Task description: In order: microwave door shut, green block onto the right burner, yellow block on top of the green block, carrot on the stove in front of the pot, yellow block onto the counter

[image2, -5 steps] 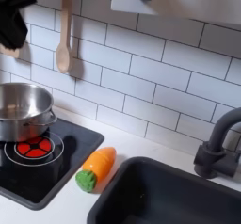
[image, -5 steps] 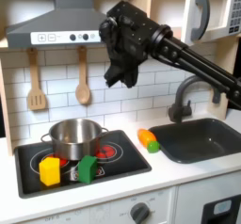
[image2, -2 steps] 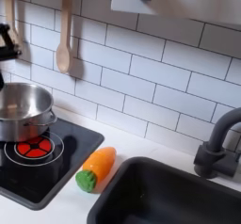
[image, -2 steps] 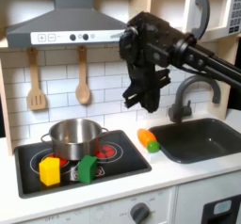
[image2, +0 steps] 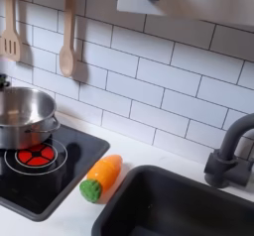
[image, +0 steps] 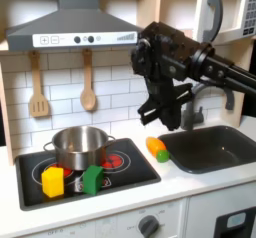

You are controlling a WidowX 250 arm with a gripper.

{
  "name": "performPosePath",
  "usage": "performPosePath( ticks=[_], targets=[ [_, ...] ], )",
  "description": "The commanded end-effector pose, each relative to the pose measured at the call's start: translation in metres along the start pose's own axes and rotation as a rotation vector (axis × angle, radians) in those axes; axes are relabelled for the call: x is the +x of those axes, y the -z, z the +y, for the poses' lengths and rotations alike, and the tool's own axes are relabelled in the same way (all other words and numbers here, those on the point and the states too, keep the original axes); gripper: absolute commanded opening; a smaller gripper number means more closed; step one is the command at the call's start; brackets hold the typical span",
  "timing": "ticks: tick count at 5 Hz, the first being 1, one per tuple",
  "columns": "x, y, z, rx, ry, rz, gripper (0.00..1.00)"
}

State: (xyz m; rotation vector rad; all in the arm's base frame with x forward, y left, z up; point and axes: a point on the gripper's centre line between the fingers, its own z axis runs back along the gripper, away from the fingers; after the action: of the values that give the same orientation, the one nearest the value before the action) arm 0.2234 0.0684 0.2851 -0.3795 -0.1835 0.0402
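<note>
In the first exterior view my gripper (image: 157,118) hangs open and empty in the air, a short way above the carrot (image: 157,148). The orange carrot with its green end lies on the counter between stove (image: 125,174) and sink, and also appears in the second exterior view (image2: 101,177). A green block (image: 92,178) stands at the stove's front, just left of the right burner (image: 111,162). A yellow block (image: 52,181) sits at the stove's front left. The steel pot (image: 80,143) stands at the back of the stove. The microwave (image: 226,12) is at the upper right, and its door looks shut.
A dark sink (image: 216,148) with a grey faucet (image: 193,103) lies right of the carrot. A wooden spatula (image: 38,87) and spoon (image: 88,83) hang on the tiled wall under the hood. In the second exterior view the pot (image2: 24,115) stands behind a red burner (image2: 37,157).
My gripper has swung from above the pot to the first exterior view's right and come down over the carrot. It has left the second exterior view's left edge. No object moved.
</note>
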Motion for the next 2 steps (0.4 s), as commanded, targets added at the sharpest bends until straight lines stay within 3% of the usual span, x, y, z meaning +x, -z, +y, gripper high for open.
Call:
performPosePath(
  ticks=[1,2],
  targets=[
    [-0.023,0.004,-0.009,0.118,0.177,0.041,0.0],
    [-0.037,0.0,-0.02,0.253,0.227,0.03,0.0]
  ],
)
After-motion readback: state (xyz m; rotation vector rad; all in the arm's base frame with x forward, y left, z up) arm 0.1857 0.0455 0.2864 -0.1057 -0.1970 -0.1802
